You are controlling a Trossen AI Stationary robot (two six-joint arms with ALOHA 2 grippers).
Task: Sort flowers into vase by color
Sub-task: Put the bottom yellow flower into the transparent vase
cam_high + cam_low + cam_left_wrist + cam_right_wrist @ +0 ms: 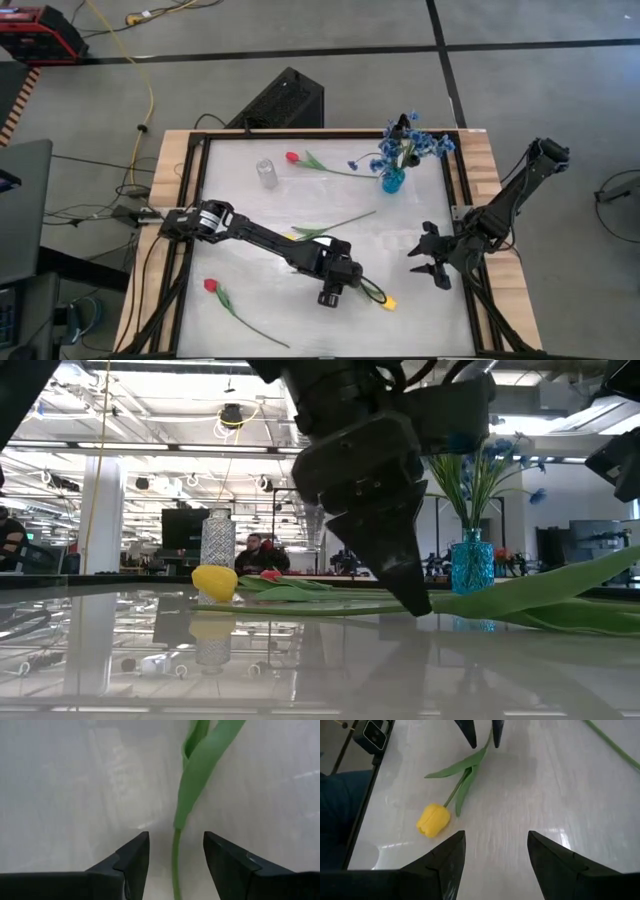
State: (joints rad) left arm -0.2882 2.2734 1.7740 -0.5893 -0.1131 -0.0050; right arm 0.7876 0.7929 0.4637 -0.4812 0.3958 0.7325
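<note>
A yellow tulip (388,302) lies on the white table near its front edge, bud (433,820) and leaves (462,772) resting flat. My left gripper (328,298) stands open over its green stem (175,865), one finger on each side, apart from it. My right gripper (428,262) hangs open to the right, with nothing between its fingers. One red tulip (211,286) lies at the front left, another (292,157) at the back. A blue vase (392,180) holds blue sprigs (410,145). A clear vase (266,173) stands at the back left.
Another green stem with a leaf (335,226) lies mid-table beside my left arm. A black frame (170,200) borders the white table surface. A black box (280,100) and cables lie on the floor behind. People show in the room beyond in the low view.
</note>
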